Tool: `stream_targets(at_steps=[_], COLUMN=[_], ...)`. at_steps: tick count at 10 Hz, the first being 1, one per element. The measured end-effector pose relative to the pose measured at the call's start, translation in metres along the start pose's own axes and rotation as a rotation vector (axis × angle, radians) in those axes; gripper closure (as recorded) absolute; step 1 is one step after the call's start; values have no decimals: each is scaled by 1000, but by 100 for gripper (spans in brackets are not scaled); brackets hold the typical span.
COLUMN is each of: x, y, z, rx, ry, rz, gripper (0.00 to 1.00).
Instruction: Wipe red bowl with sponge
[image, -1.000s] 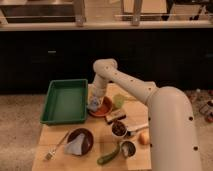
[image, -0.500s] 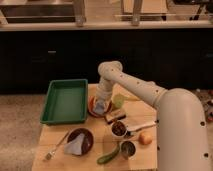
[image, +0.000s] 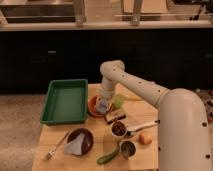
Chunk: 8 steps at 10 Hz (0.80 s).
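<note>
Now the claw (image: 102, 106) is above the red bowl (image: 94, 103), with the sponge (image: 103, 107), a small pale blue-grey pad, at its end. Compared with half a second ago, the elbow of the arm has moved a little more to the right and the wrist has moved to the right too; the other things did not change place.

The arm (image: 135, 85) comes from the big white body at the lower right, goes up and left to a round joint above the table (image: 50, 137), and then bends straight down toward the bowl.

The red bowl stands on the table just beside the right edge of the green tray (image: 64, 101). Just right of the bowl is a pale green round thing (image: 119, 101). A tan and dark block (image: 114, 116) lies near the bowl, in front of it to the right. Nearer the front edge stands a dark bowl (image: 85, 138) with a light blue cloth (image: 75, 146) in it, and a fork (image: 55, 149) lies to its left.
</note>
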Motion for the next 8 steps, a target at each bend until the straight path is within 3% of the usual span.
stream_targets(at_steps=[4,8], x=[26,24], y=[-8,-27], z=[-2,4], rx=[42,70], ry=[18,-2], rz=[10,-34], gripper=[100,100])
